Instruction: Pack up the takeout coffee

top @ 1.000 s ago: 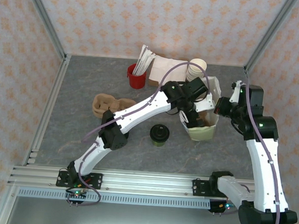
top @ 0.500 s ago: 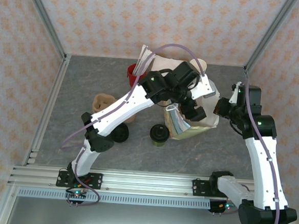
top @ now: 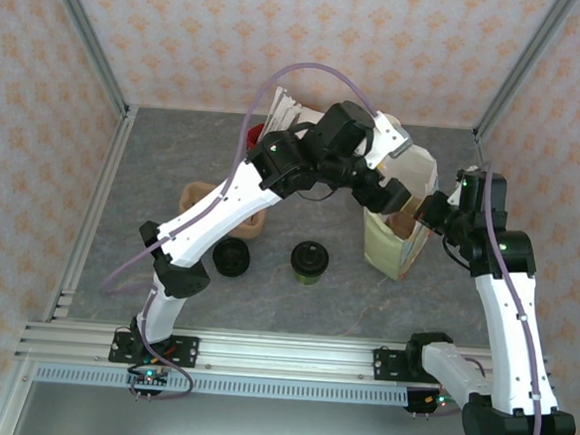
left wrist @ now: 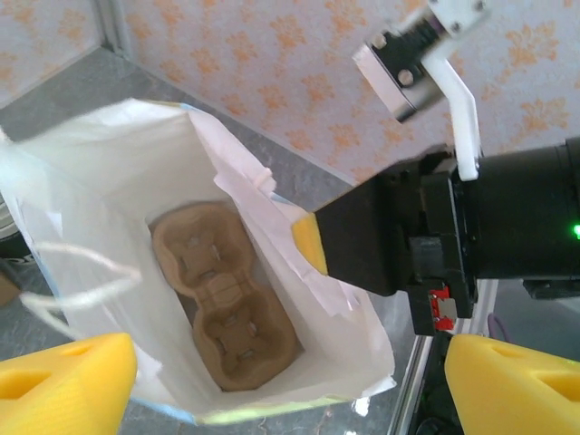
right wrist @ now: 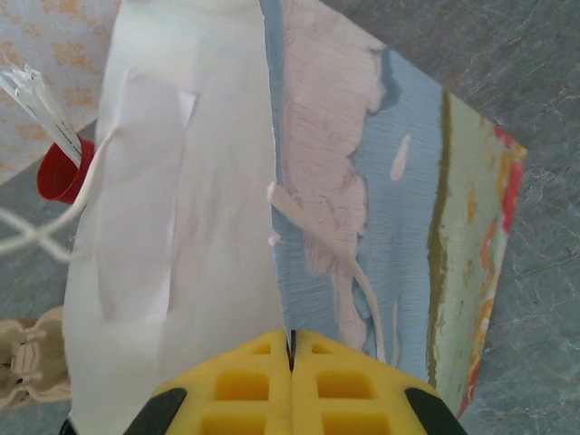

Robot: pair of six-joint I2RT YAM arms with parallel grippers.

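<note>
Coffee cup [top: 309, 261], green sides and black lid, upright on the grey table [top: 153, 188], well apart from both sets of jaws and nearer the arm bases than either; held by nothing; left gripper [top: 384, 191] up over the mouth of the white paper bag [top: 400, 240], jaws spread wide with nothing between them; left wrist view looks slantwise down past the left gripper [left wrist: 288, 385], one yellow fingertip [left wrist: 63, 381] on each side of the bag [left wrist: 109, 172] opening, neither touching the paper as far as I can tell; brown pulp cup carrier [left wrist: 222, 299] lying flat on the bag's floor, directly under those open jaws; right gripper [top: 432, 210] at the bag's right-hand rim, jaws closed tight on the paper; same pinch visible from the left wrist, right gripper [left wrist: 311, 243] clamped on the rim edge; right wrist view has the right gripper [right wrist: 292, 385] pads pressed together with the bag [right wrist: 181, 227] wall edge running into the seam; bag standing roughly upright, printed side facing right; flat black disc [top: 231, 257] on the table left of the coffee, apart from it; second tan carrier [top: 200, 199] further left, beyond the disc; red cup [right wrist: 59, 172] past the bag's far side, away from the right jaws.
</note>
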